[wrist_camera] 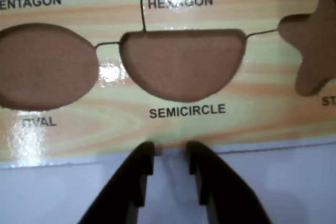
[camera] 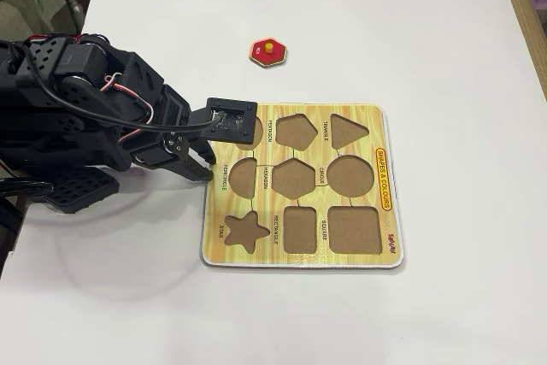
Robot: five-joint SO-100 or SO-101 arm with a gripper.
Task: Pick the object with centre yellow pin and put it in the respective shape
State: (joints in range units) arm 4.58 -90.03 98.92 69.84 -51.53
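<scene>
Gripper (wrist_camera: 170, 150) has its jaws a little apart with nothing between them, hovering just off the shape board's (camera: 376, 250) edge by the semicircle cutout (wrist_camera: 181, 64) - the red hexagon piece (camera: 268, 51) lies on the white table (camera: 444, 40), well clear of the board - the hexagon cutout (camera: 293, 179) is bare

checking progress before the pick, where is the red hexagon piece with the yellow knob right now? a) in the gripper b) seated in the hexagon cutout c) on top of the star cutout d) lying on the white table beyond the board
d: in the fixed view the red hexagon piece lies on the white table clear of the board, while the gripper is empty at the board's edge.
</scene>
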